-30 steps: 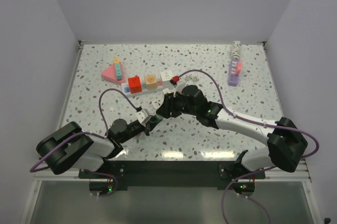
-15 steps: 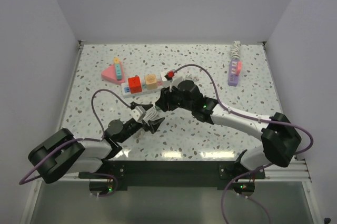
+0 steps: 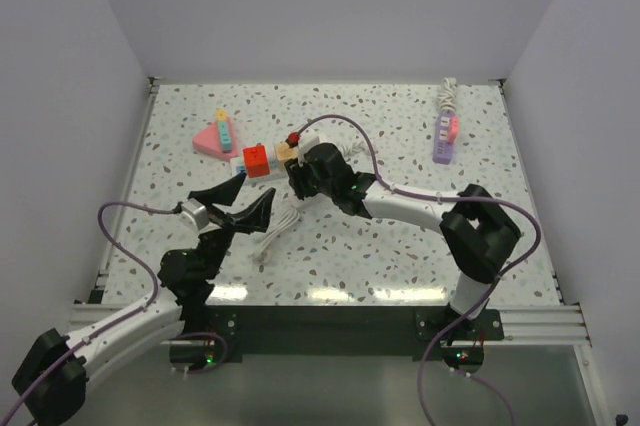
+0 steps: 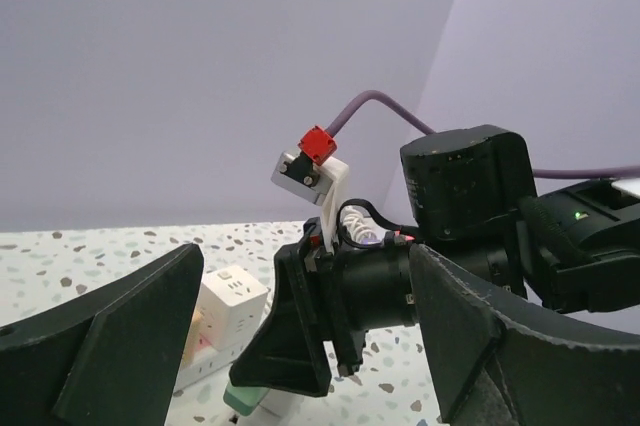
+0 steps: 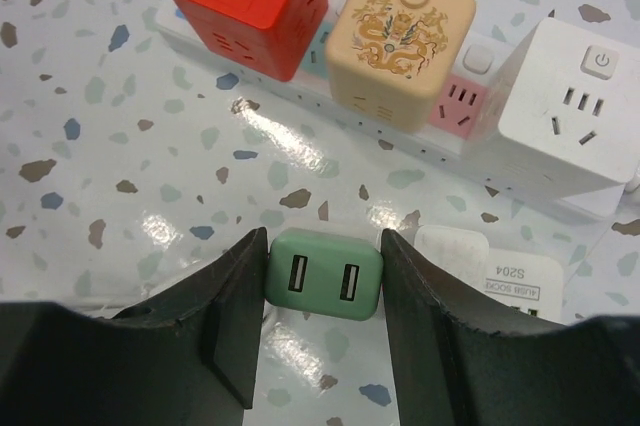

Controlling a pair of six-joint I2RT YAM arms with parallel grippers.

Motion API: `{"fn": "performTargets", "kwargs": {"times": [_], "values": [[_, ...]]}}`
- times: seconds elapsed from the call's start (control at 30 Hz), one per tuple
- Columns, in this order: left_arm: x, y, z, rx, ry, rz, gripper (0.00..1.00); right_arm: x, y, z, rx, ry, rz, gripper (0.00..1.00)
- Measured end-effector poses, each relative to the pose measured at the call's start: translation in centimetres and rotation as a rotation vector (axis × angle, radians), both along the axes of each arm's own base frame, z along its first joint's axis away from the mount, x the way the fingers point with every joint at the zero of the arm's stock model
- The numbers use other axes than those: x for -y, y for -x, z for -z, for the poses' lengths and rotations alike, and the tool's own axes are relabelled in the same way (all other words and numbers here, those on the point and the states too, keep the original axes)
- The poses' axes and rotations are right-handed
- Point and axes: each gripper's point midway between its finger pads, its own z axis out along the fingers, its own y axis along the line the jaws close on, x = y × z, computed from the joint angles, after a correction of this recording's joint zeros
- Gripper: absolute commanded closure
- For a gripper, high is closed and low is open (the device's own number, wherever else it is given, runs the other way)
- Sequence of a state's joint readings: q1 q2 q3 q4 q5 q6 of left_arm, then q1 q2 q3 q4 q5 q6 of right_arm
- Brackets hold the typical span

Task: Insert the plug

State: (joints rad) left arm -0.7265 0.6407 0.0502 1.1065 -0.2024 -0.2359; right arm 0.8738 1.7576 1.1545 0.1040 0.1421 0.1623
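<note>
**Right claw gripping the green plug, near side of the strip**

Right gripper [image 5: 323, 281] is pinching the green plug [image 5: 322, 288] between its two black fingers, one on each side face. The plug is a small rounded matte cube with two USB slots facing the wrist camera; its prongs aren't showing. It's up just on the near side of the power strip [image 5: 452, 111], apart from it, opposite the beige cube [image 5: 400, 36]. It's held clear of the speckled table [image 5: 120, 146].

The strip is a long white bar carrying three blocks: glossy red cube [image 5: 250, 1] at its left, the beige one with a gold dragon print in the middle, plain white cube [image 5: 570, 111] at its right. A flat white adapter [image 5: 490, 261] is lying on the strip's near side, right beside the plug.

Left gripper [image 3: 238, 204] is standing wide open with nothing between its fingers, nearer than the strip's left end. A thin white cable [image 3: 272, 236] is lying on the strip's near side. A pink wedge [image 3: 208, 139] is sitting just past the strip's left end.
</note>
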Motion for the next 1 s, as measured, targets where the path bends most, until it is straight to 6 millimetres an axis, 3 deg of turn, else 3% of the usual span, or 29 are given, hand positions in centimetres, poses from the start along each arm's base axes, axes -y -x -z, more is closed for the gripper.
{"fn": "performTargets", "kwargs": {"times": [0.2,0.6,1.0], "values": [[-1.6,-0.2,0.6,-0.065,0.034,-0.060,0.09,0.0,-1.2,1.4,0.024,0.046,0.024,1.00],[-1.1,-1.8,4.9,-0.199,-0.067,-0.100,0.09,-0.4,-1.7,1.6,0.038,0.036,0.033,1.00],[-1.5,-1.9,5.3,-0.213,-0.071,-0.112,0.08,-0.4,-1.5,2.0,0.028,0.036,0.031,1.00]]}}
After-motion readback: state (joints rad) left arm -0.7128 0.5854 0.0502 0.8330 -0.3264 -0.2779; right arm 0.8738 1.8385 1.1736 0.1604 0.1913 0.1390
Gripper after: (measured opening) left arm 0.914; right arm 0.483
